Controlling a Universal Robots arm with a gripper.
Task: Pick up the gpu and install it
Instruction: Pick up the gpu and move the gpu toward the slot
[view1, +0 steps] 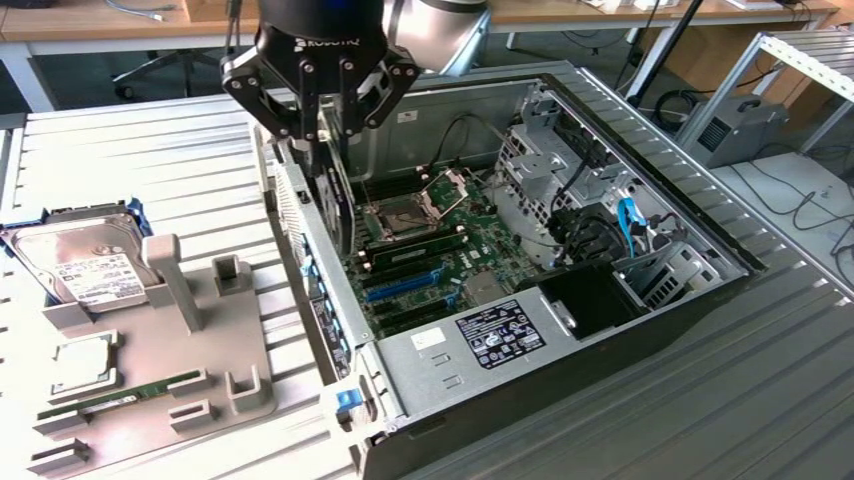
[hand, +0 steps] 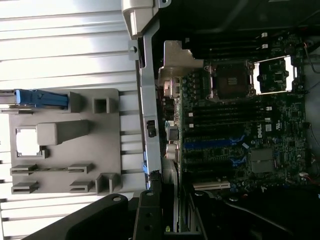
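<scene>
My gripper (view1: 331, 125) hangs over the rear wall of the open computer case (view1: 694, 230), at the exterior view's left side of the case. It is shut on the gpu (view1: 336, 200), which hangs edge-on below the fingers as a thin dark card reaching down toward the motherboard (view1: 441, 235). The card's lower edge is just inside the rear wall, to the left of the CPU socket (view1: 400, 215) and short of the blue expansion slots (view1: 407, 285). In the wrist view the black fingers (hand: 150, 215) sit beside the case's rear wall (hand: 147, 100), and the blue slots (hand: 210, 145) lie on the board beyond them.
A grey parts holder (view1: 200, 370) lies to the exterior view's left of the case, carrying a silver hard drive (view1: 80, 265), a processor (view1: 80, 360) and a memory stick (view1: 120, 393). The power supply (view1: 494, 335) and drive cage (view1: 547, 170) crowd the case interior.
</scene>
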